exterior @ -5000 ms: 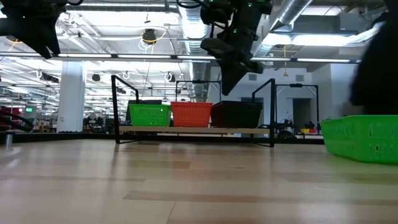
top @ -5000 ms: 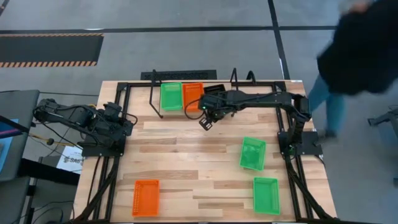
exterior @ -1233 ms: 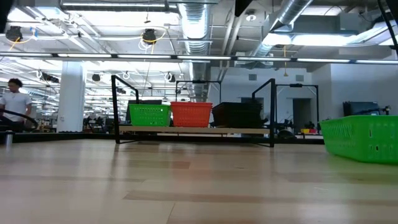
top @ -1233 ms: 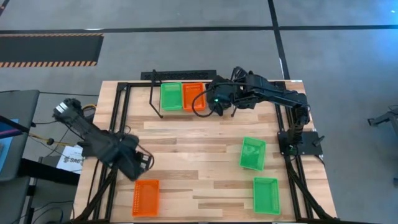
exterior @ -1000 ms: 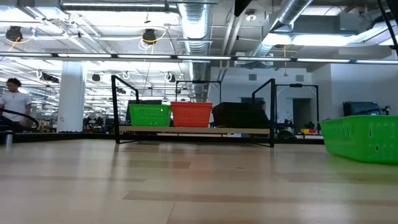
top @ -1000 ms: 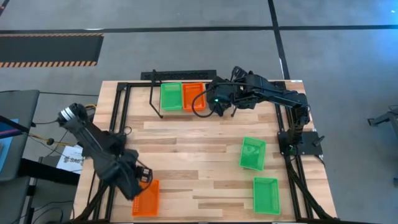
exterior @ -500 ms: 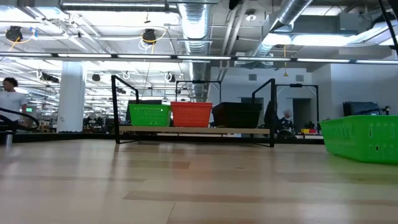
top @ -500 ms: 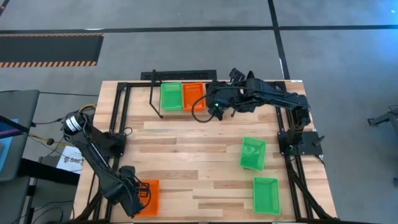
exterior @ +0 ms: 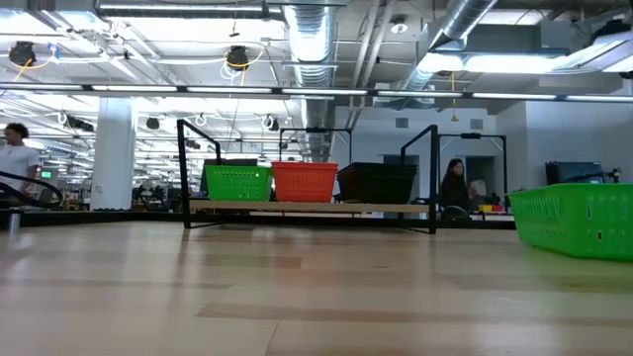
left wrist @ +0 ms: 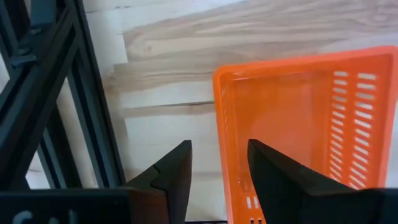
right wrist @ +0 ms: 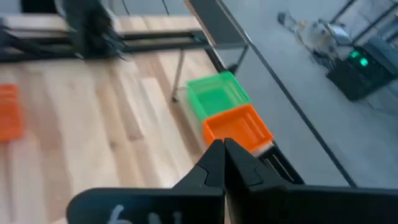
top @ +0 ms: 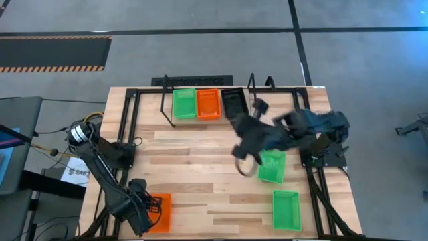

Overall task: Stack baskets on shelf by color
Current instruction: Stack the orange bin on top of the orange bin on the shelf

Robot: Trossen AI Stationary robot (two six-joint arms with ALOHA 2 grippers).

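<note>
While the left gripper (left wrist: 217, 165) had dropped to the near-left corner of the table (top: 200, 154) within the last second or so, it now hung with its jaws open a little, straddling the side wall of the loose orange basket (top: 158, 212), one finger inside and one outside. That looked like the start of a grasp on the next orange basket for the shelf (top: 207, 90).

Half a second earlier the right arm was over the black basket (top: 233, 102) on the shelf; now it had swung away towards the nearer green basket (top: 271, 166), blurred in motion. The right gripper (right wrist: 222, 163) showed its fingers pressed together and holding nothing. So the black basket seemed placed, and green probably came next for that arm.

The high view alone showed the whole layout: green basket (top: 184, 104), orange basket (top: 208, 104) and black side by side on the shelf, with a second loose green basket (top: 285, 210) at the near right. The left wrist view alone showed the fingers astride the orange wall. The low view showed the shelf baskets sitting level, and people in the room behind.
</note>
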